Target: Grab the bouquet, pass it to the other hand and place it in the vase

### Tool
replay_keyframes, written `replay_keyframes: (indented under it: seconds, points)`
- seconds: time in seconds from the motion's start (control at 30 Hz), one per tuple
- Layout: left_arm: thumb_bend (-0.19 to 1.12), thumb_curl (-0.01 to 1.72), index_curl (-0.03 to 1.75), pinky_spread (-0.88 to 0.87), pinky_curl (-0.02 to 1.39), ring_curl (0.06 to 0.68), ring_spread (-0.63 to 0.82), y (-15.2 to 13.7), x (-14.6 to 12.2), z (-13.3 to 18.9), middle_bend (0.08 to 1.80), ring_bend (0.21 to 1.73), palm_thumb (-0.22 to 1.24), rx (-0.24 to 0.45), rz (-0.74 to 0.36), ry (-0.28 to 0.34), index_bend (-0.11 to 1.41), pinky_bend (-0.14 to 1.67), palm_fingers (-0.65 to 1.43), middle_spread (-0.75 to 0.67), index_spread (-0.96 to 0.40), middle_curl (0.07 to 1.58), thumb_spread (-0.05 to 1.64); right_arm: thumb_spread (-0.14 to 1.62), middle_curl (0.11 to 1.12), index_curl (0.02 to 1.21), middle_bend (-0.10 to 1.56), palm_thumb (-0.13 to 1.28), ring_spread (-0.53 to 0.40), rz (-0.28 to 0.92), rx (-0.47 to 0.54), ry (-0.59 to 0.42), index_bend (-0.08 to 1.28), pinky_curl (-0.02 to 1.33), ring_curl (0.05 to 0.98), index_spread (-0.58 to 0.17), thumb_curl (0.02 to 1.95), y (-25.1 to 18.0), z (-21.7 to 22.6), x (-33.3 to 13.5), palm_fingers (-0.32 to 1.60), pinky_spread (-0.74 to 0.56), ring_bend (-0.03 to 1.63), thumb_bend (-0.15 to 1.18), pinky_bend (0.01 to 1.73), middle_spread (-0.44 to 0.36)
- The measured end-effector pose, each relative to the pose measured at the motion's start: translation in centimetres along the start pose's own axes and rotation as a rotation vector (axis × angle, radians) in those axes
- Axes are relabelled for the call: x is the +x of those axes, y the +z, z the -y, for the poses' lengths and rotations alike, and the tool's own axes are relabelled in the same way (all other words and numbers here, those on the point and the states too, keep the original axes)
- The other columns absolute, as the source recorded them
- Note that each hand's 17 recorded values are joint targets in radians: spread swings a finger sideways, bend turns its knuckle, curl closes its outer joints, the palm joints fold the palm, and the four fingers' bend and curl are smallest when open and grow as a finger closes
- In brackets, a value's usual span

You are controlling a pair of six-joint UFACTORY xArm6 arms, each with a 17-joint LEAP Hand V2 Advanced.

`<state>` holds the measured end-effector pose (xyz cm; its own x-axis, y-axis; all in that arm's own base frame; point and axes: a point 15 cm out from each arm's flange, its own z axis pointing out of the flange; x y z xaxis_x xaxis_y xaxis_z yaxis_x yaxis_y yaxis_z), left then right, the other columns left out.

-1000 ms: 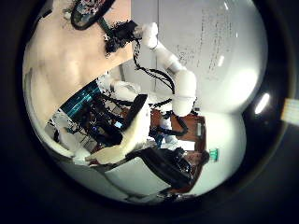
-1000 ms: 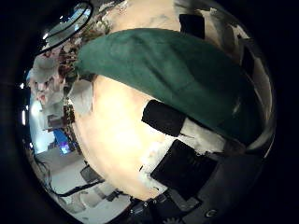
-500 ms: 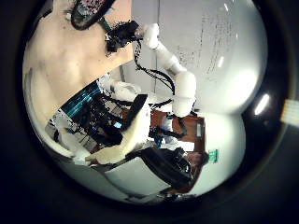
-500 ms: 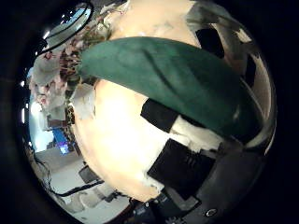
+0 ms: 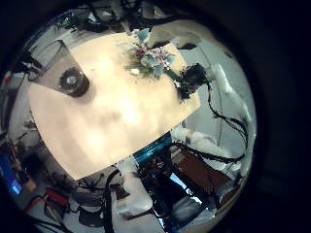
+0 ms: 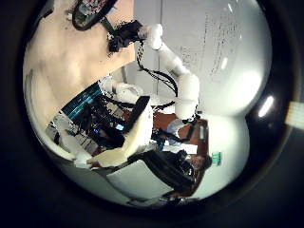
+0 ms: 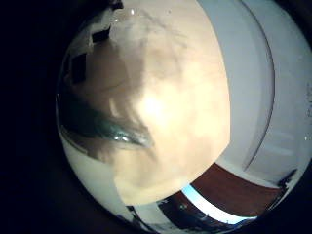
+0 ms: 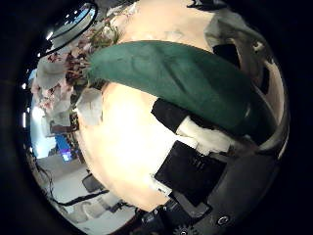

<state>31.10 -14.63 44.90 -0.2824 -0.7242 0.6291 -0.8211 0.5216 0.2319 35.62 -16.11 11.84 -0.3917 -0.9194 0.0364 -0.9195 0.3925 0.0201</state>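
The bouquet [image 5: 146,56] lies on the table [image 5: 107,116], a bunch of flowers with a long wrapped stem. My right hand [image 5: 190,78] is at its stem end. In the right thumb side palm view the wrapped stem [image 8: 186,78] runs close across the palm, the flowers [image 8: 64,64] at its far end, and the fingers [image 8: 210,137] stand on both sides of it, uncurled. The vase [image 5: 73,78] stands upright on the table, away from the bouquet. My left hand [image 6: 133,133] hangs high above the table, open and holding nothing.
The right arm [image 6: 176,76] reaches down to the table's far part in the left thumb side palm view. Bare tabletop [image 5: 117,126] lies between the vase and the table's edge. Equipment and shelving [image 5: 165,175] stand beyond that edge.
The right hand has come closer to the wrapped stem, and its fingers have moved in on both sides of it. The left hand has barely moved.
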Motion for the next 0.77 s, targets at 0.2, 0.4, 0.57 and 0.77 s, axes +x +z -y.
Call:
replay_keyframes:
  seconds: [0.2, 0.4, 0.57, 0.77]
  points:
    - [-0.02, 0.29, 0.39, 0.49, 0.04, 0.168, 0.40, 0.0, 0.1, 0.0, 0.20, 0.59, 0.25, 0.001, -0.002, 0.002, 0.18, 0.54, 0.30, 0.20, -0.02, 0.40, 1.23, 0.90, 0.90, 1.00, 1.27, 1.12, -0.204, 0.000, 0.000, 0.000, 1.06, 0.72, 0.723, -0.309, 0.80, 0.0, 0.0, 0.0, 1.18, -0.20, 1.40, -0.02, 1.33, -0.162]
    - [-0.02, 0.29, 0.39, 0.49, 0.04, 0.169, 0.40, 0.3, 0.7, 0.1, 0.20, 0.59, 0.25, -0.008, -0.001, -0.038, 0.18, 0.54, 0.30, 0.20, -0.02, 0.40, 1.23, 1.01, 0.75, 0.86, 0.94, 0.67, -0.216, 0.000, 0.000, 0.000, 0.63, 0.68, 0.640, -0.346, 0.63, 0.0, 0.0, 0.0, 0.29, -0.32, 1.20, -0.08, 1.19, -0.177]
    - [-0.02, 0.29, 0.39, 0.49, 0.03, 0.169, 0.40, 0.7, 1.4, 0.3, 0.20, 0.59, 0.25, -0.006, 0.013, -0.098, 0.18, 0.54, 0.29, 0.20, -0.02, 0.40, 1.23, 1.03, 0.57, 0.61, 0.65, 0.54, 0.019, 0.000, 0.000, 0.000, 0.41, 0.58, 0.458, -0.442, 0.54, 0.0, 0.0, 0.0, -0.05, 0.08, 0.92, -0.05, 1.08, -0.090]
    - [-0.02, 0.29, 0.39, 0.50, 0.03, 0.166, 0.41, 1.4, 0.7, -0.7, 0.20, 0.58, 0.25, 0.010, 0.055, -0.144, 0.18, 0.52, 0.28, 0.21, -0.02, 0.40, 1.24, 1.04, 0.45, 0.48, 0.44, 0.46, 0.162, 0.000, 0.000, 0.000, 0.25, 0.47, 0.349, -0.460, 0.47, 0.0, 0.0, 0.0, -0.06, 0.35, 0.75, -0.04, 0.94, -0.002]
